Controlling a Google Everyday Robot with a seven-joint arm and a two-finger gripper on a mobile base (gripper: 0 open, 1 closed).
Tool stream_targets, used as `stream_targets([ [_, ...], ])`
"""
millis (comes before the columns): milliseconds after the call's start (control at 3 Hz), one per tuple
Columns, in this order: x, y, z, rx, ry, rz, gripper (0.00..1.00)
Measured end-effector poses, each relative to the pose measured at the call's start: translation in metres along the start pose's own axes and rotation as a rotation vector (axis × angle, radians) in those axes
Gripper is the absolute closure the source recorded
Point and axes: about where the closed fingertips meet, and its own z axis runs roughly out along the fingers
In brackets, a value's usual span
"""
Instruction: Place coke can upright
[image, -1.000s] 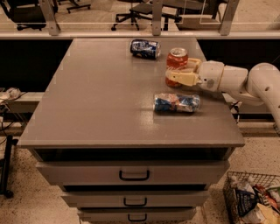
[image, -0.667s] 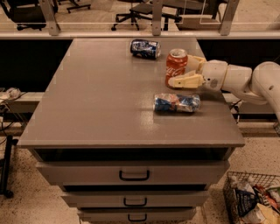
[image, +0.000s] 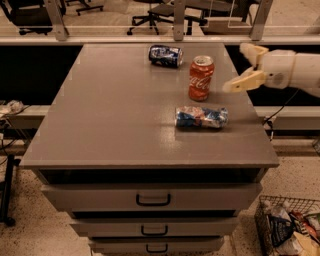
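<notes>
The coke can, red-orange with white script and a silver top, stands upright on the grey table top at the back right. My gripper is open and empty, to the right of the can near the table's right edge, with a clear gap between it and the can. One finger points toward the can, the other sits higher and further back.
A dark blue can lies on its side at the back, left of the coke can. A crinkled blue-white-red can lies on its side in front of it. Drawers sit below; a wire basket stands on the floor at the right.
My gripper has drawn back from the coke can to the right. The can now stands alone, upright.
</notes>
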Motion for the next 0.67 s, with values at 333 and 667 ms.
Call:
stream_targets([
  [333, -0.044, -0.0116, -0.065, 0.091, 0.065, -0.054, 0.0],
  [667, -0.0445, -0.0114, -0.06, 0.085, 0.061, -0.055, 0.0],
])
